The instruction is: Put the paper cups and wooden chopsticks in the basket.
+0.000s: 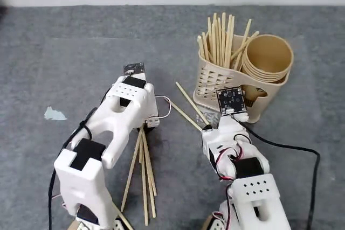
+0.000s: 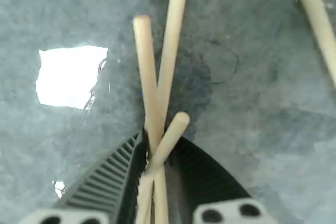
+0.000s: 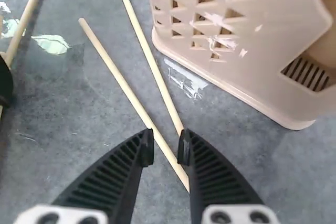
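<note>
A beige basket [image 1: 214, 82] stands at the back right, holding a stack of paper cups [image 1: 268, 57] and several upright wooden chopsticks [image 1: 220, 36]. More chopsticks [image 1: 143, 179] lie fanned on the grey mat in front of the left arm. My left gripper [image 1: 144, 127] is down at their far ends; in the left wrist view it [image 2: 157, 142] is shut on three crossing chopsticks [image 2: 157, 85]. Two chopsticks [image 1: 188, 106] lie beside the basket [image 3: 252, 40]. My right gripper [image 3: 164, 148] hangs over them, open by a narrow gap, with one chopstick [image 3: 118, 80] running under that gap.
A pale scrap of tape [image 1: 55, 114] is stuck to the mat at the left. A black cable [image 1: 302, 149] curves along the right side. Another loose chopstick [image 2: 320, 30] lies near the left arm's base. The back left of the mat is bare.
</note>
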{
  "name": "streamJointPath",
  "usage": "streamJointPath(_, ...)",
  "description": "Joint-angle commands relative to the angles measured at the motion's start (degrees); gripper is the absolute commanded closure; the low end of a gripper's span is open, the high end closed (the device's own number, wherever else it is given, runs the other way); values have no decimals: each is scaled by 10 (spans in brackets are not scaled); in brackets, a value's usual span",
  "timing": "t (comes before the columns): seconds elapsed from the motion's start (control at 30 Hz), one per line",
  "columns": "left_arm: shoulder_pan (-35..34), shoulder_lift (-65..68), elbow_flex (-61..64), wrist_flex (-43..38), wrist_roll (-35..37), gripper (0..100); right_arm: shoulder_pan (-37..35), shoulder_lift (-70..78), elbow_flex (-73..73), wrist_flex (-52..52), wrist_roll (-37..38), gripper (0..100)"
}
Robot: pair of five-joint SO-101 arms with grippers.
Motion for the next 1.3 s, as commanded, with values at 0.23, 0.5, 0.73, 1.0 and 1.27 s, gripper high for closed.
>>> streamJointPath(0.23,-7,-72,-12,27,7,988,6,-13,0,-9,-7,908)
streamJointPath(0.5,-23,-265,-12,33,4,988,6,-13,0,-9,-7,908)
streamJointPath(0.73,-26,-378,-16,28,2,988,6,-13,0,-9,-7,908)
streamJointPath(1.0,-26,-428,-126,30,-11,988,6,-13,0,-7,-7,908)
streamJointPath(1.27,-21,-426,-274,-1,-9,988,5,-13,-1,15,-6,909)
